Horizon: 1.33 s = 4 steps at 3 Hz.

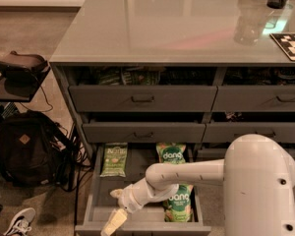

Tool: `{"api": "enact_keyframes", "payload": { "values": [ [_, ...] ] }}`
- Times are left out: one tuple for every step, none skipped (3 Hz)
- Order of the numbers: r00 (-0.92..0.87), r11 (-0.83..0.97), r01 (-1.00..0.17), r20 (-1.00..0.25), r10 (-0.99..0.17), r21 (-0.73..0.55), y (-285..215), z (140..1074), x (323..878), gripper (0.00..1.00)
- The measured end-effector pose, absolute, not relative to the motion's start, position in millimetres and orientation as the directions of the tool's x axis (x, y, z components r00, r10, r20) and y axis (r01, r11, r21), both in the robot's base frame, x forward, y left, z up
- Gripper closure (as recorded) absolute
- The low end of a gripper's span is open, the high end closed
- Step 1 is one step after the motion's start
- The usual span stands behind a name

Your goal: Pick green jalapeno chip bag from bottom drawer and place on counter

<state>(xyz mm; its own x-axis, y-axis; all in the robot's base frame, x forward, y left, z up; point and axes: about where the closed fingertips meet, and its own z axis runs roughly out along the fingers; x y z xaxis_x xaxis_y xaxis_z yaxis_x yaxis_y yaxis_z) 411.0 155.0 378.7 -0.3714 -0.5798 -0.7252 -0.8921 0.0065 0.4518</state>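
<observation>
The gripper (114, 209), low in the frame with jaws open and empty, should move upward to the green jalapeno chip bag (114, 159) lying flat in the bottom drawer (89, 209), avoiding the dang bags (173, 154).

"dang" reads on the rear bag (172, 154) and the front bag (179, 199) in the bottom drawer (137, 227), beside the gripper (115, 209).

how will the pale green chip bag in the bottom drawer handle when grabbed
Probably light and floppy: the green jalapeno chip bag lies flat and crinkled in the bottom drawer. Its smooth film may slip. The gripper hovers at the drawer's front, apart from it.
</observation>
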Motion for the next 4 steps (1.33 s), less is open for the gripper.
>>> {"api": "enact_keyframes", "payload": {
  "values": [
    [-0.289,-0.027,-0.931,-0.778,-0.558,0.365,158.8,400.0,435.5,0.00],
    [-0.284,-0.031,-0.932,-0.783,-0.554,0.361,160.1,397.6,437.5,0.00],
    [-0.222,-0.049,-0.953,-0.802,-0.555,0.298,172.0,404.1,459.1,0.00],
    [-0.188,-0.022,-0.972,-0.824,-0.534,0.236,177.5,408.1,484.0,0.00]
  ]
}}
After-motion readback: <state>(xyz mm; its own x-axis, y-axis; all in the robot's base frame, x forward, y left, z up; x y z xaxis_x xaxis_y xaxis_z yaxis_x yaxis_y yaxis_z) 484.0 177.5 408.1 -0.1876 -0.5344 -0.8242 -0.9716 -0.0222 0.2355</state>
